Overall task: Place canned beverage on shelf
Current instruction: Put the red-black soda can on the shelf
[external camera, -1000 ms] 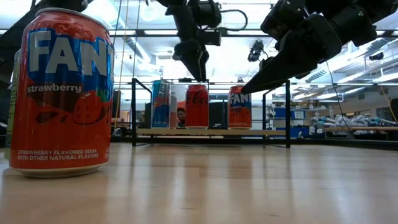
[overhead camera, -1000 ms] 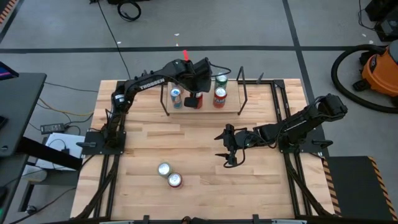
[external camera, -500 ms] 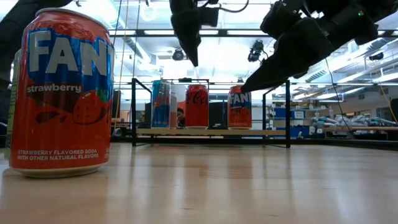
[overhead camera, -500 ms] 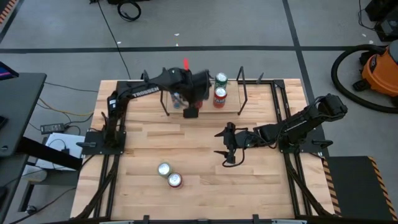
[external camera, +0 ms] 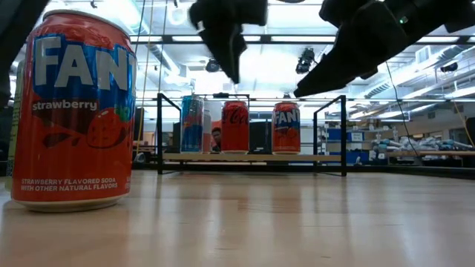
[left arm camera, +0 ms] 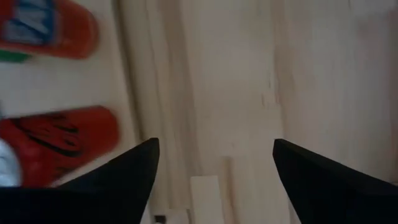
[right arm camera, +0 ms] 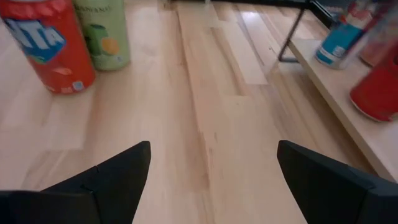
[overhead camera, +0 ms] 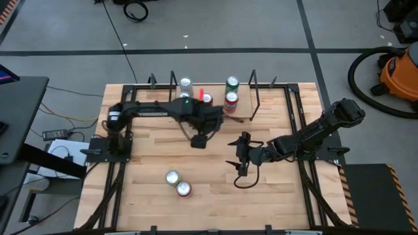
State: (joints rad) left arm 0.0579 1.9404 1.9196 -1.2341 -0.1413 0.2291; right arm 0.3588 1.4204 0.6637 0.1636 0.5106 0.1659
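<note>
The shelf [overhead camera: 240, 116], a low light-wood plank between black rod uprights, stands at the table's far middle. On it stand a blue can [external camera: 191, 124], a red cola can [external camera: 235, 126] and a red Fanta can [external camera: 286, 127], with more cans behind them. My left gripper [overhead camera: 199, 140] is open and empty above the table, just on the near side of the shelf. The cola can also shows beside it in the left wrist view [left arm camera: 56, 146]. My right gripper [overhead camera: 240, 159] is open and empty over the table's middle right.
Two cans stand near the table's front: a red strawberry Fanta [overhead camera: 183, 189] and a green-labelled one [overhead camera: 172, 177]; they also show in the right wrist view [right arm camera: 46, 46]. Bare tabletop lies between them and the shelf.
My left gripper has drawn back from the shelf, away from the red cola can, toward the table's near edge. It now hangs over the bare table. The cola can stays upright on the shelf. My right gripper has risen a little.
</note>
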